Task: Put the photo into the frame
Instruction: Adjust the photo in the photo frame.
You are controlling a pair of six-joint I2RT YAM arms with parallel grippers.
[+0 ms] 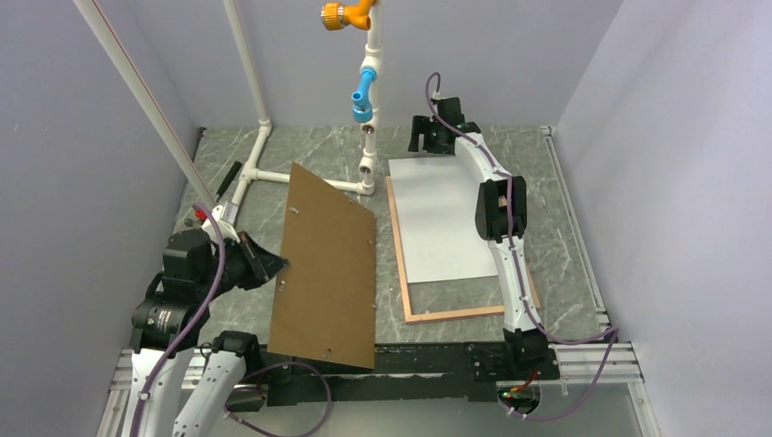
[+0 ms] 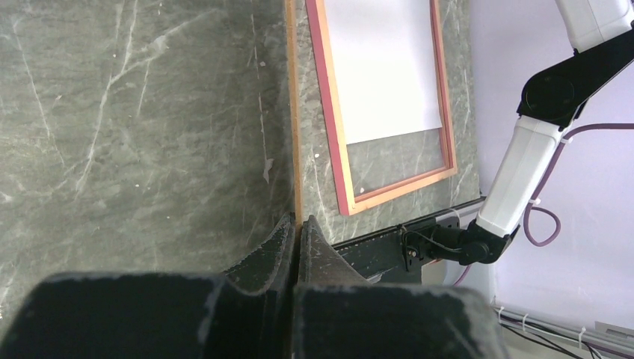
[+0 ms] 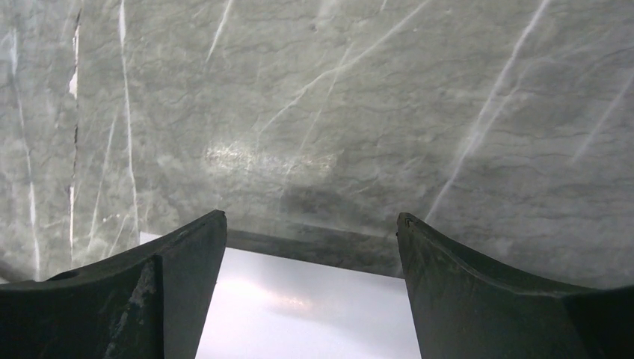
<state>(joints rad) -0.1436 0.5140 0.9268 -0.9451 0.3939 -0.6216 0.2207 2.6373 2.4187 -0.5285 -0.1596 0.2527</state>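
Left gripper pinches the backing board near the left edge; right gripper gapes above the photo partly in the frame

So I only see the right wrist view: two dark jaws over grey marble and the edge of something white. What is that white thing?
Observer: That's the photo, white side up, lying only partly inside the frame.
Visitor: Does it fill the frame?
Observer: No. It sits at the far end; the frame's near part holds no paper.
Visitor: And the other arm?
Observer: The left arm holds a brown board tilted up beside the frame, jaws shut on its edge.
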